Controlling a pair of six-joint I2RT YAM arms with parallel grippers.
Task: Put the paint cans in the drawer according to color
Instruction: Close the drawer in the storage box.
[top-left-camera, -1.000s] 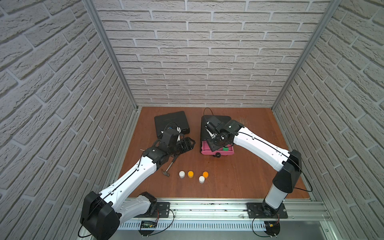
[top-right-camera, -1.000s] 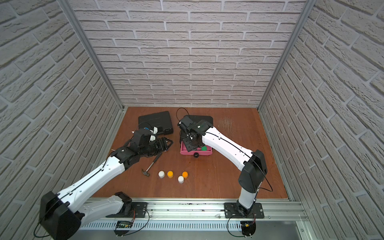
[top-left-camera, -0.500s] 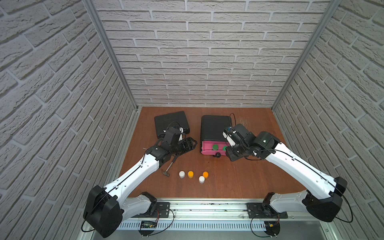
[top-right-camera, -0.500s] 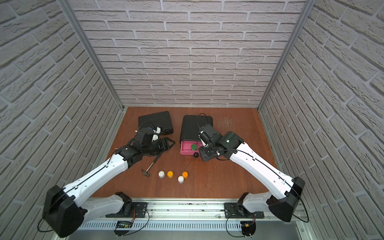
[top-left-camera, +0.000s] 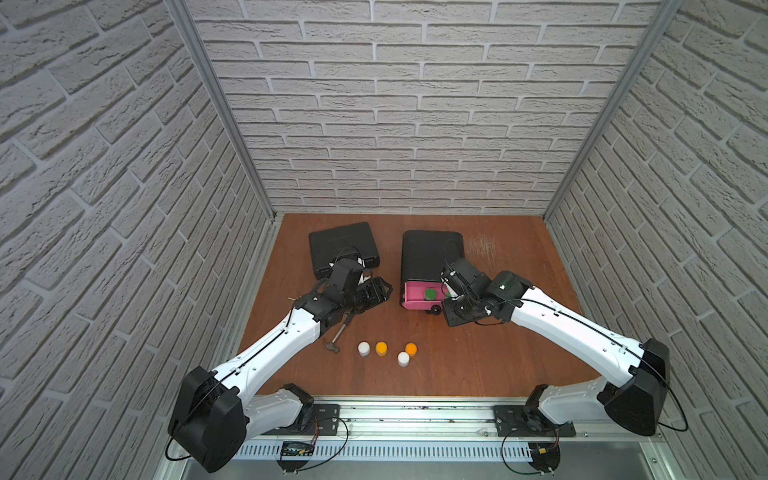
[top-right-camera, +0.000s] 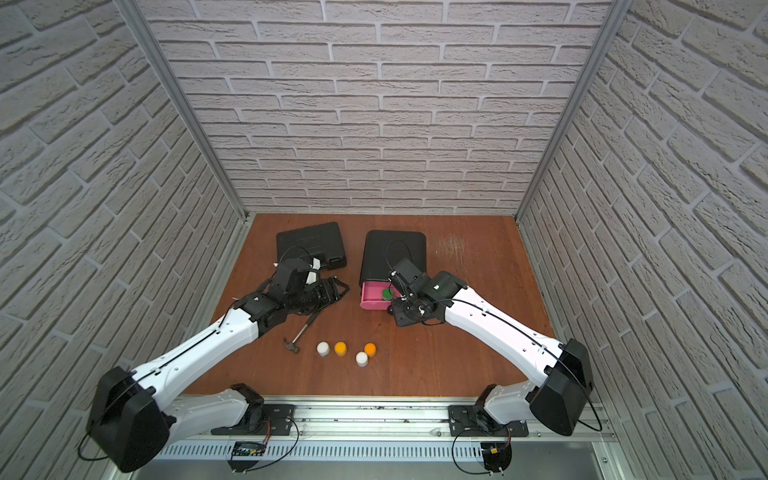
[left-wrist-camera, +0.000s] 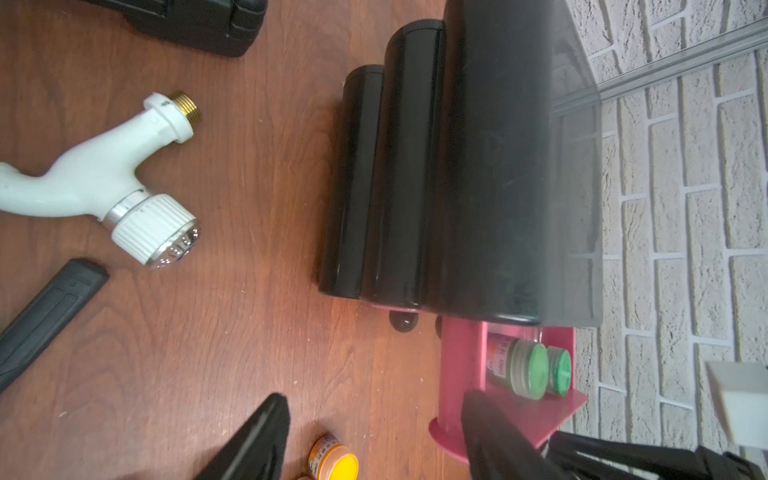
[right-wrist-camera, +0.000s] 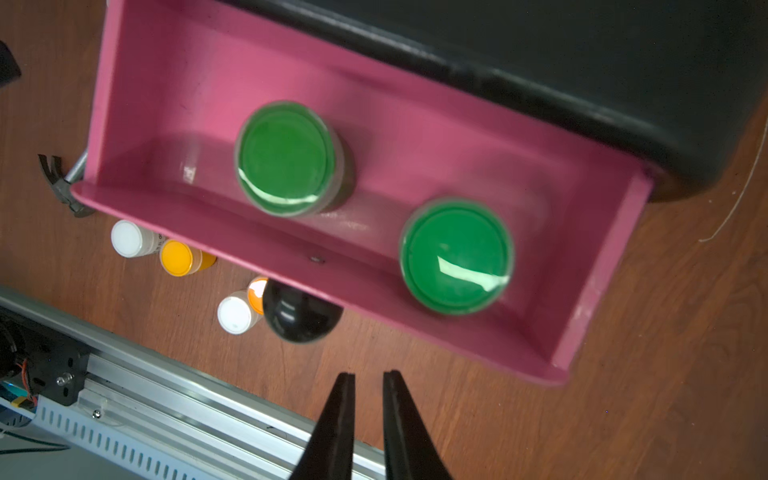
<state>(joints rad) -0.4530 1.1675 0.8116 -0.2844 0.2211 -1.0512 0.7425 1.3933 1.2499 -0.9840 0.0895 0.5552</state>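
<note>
Noted on bench (top-left-camera: 498, 365): black chest (top-left-camera: 430, 253), top pink drawer (right-wrist-camera: 174, 83) pulled out. Found left tool (left-wrist-camera: 374, 397) beside chest, fingers apart, empty; right tool (right-wrist-camera: 369, 376) before drawer, fingers together, empty. Counted two green cans (right-wrist-camera: 286, 160) (right-wrist-camera: 457, 255) inside drawer; two white cans (top-left-camera: 363, 348) (top-left-camera: 403, 358), two orange cans (top-left-camera: 381, 347) (top-left-camera: 411, 348) grouped on bench.

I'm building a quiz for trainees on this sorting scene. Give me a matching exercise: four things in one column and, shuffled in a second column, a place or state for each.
Things
1. green paint cans
2. orange paint cans
3. hammer
4. right gripper

Places or states
A. shut, holding nothing
B. standing upright on the table
C. inside the open pink drawer
D. lying flat on the table

Pairs: 1-C, 2-B, 3-D, 4-A
</note>
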